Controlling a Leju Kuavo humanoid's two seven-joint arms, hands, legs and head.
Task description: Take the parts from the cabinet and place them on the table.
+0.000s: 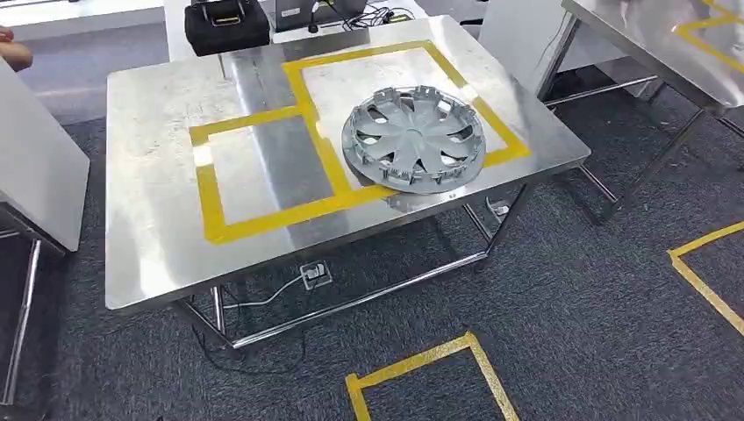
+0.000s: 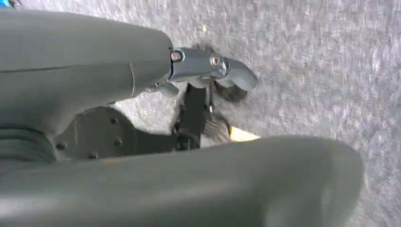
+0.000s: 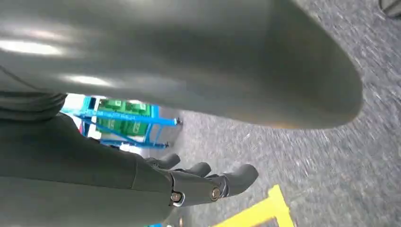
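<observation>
A silver wheel cover lies flat on the steel table, inside the right-hand yellow taped rectangle, overlapping its near edge. The left taped rectangle holds nothing. My left hand hangs over grey carpet with its fingers apart and nothing in it. My right hand also hangs over the carpet, its fingers loosely extended and holding nothing.
A black bag and cables sit at the table's far edge. A second steel table stands at the right, a white cabinet side at the left. Yellow tape marks lie on the carpet. A blue rack shows beyond my right hand.
</observation>
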